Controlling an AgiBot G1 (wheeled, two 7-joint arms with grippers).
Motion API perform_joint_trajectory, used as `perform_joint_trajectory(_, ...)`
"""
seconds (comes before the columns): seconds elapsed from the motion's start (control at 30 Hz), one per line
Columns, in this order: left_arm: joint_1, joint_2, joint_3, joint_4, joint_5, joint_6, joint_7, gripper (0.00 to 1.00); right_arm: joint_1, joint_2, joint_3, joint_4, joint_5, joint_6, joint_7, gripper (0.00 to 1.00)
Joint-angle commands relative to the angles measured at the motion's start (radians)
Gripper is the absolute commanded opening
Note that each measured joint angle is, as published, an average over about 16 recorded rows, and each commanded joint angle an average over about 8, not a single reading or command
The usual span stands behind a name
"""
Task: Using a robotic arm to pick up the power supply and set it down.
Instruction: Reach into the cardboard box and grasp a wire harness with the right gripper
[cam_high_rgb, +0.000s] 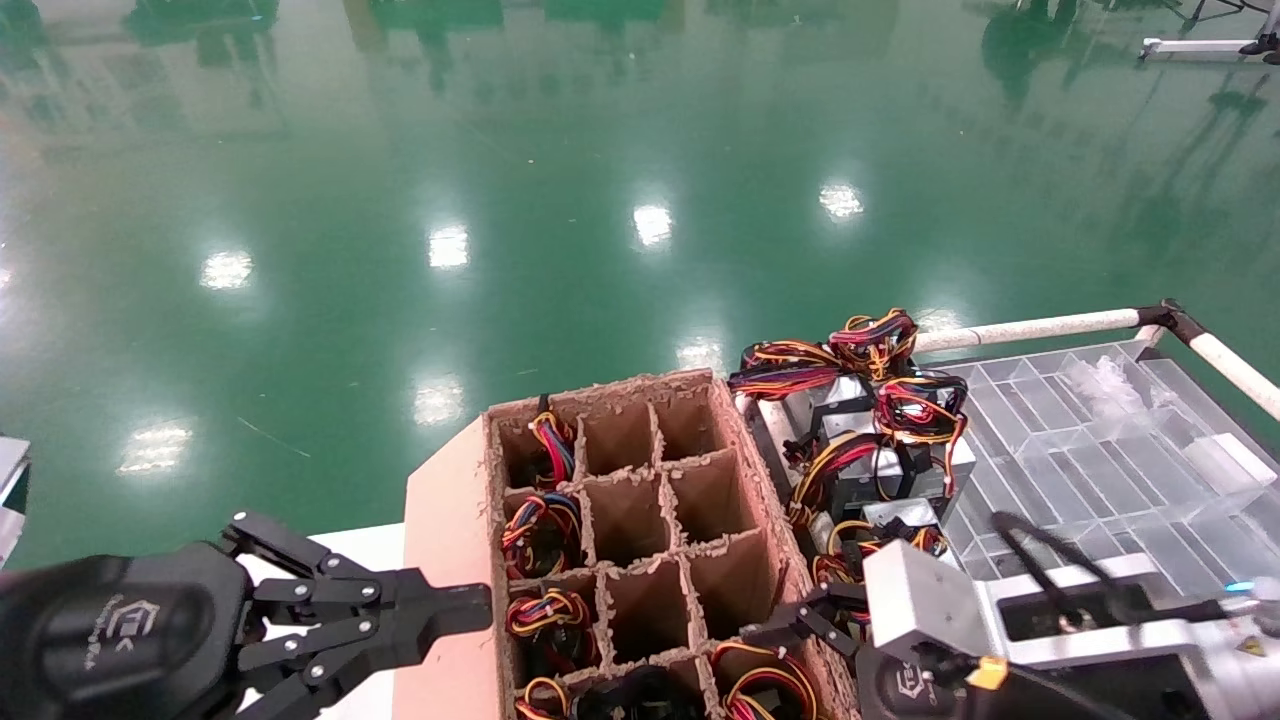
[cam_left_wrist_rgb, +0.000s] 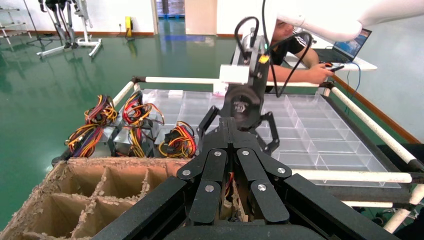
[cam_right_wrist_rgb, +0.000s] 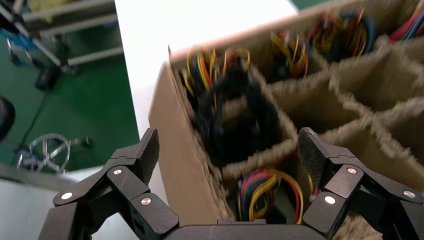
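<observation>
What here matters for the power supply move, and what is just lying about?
In the job: right pincer, open over the cardboard box; power supply in the cell beneath it.
Lying about: left pincer, shut beside the box; loose power supplies; clear tray; person at laptop.

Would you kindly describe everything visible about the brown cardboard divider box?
The cardboard divider box is brown, open-topped, and split by fuzzy-edged cardboard partitions into a grid of cells. Several cells on the robot's left and near side hold coiled red, yellow and black wire bundles; the middle and far-right cells look empty. It sits on a white surface with a cardboard flap folded out along its left. The right claw hangs open over a near corner cell; the left claw sits shut beside its left wall.
</observation>
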Motion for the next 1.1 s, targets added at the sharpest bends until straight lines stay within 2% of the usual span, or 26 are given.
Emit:
perform_joint_trajectory(0.03,0.000,0.000,0.000,0.000,0.000,0.000,0.000,0.41,0.017,-0.013,-0.023,-0.015,-0.036,-0.002,-0.002,1.00)
perform_joint_trajectory(0.1,0.000,0.000,0.000,0.000,0.000,0.000,0.000,0.66,0.027,-0.025,-0.036,-0.029,-0.061,0.006,-0.010,1.00)
perform_joint_trajectory(0.13,0.000,0.000,0.000,0.000,0.000,0.000,0.000,0.78,0.030,-0.031,-0.041,-0.036,-0.072,0.010,-0.014,0.96)
perform_joint_trajectory(0.17,0.000,0.000,0.000,0.000,0.000,0.000,0.000,0.90,0.033,-0.036,-0.047,-0.043,-0.084,0.015,-0.019,0.87)
perform_joint_trajectory(0.2,0.000,0.000,0.000,0.000,0.000,0.000,0.000,0.97,0.036,-0.041,-0.052,-0.049,-0.095,0.019,-0.023,0.74)
perform_joint_trajectory(0.23,0.000,0.000,0.000,0.000,0.000,0.000,0.000,1.00,0.038,-0.046,-0.057,-0.056,-0.107,0.024,-0.026,0.62)
perform_joint_trajectory(0.37,0.000,0.000,0.000,0.000,0.000,0.000,0.000,1.00,0.038,-0.060,-0.069,-0.082,-0.140,0.044,-0.037,0.12)
perform_joint_trajectory(0.4,0.000,0.000,0.000,0.000,0.000,0.000,0.000,1.00,0.038,-0.061,-0.072,-0.087,-0.148,0.048,-0.039,0.03)
perform_joint_trajectory(0.43,0.000,0.000,0.000,0.000,0.000,0.000,0.000,1.00,0.037,-0.063,-0.074,-0.091,-0.154,0.053,-0.041,0.00)
perform_joint_trajectory(1.1,0.000,0.000,0.000,0.000,0.000,0.000,0.000,1.00,0.051,-0.068,-0.096,-0.098,-0.220,0.070,-0.056,0.00)
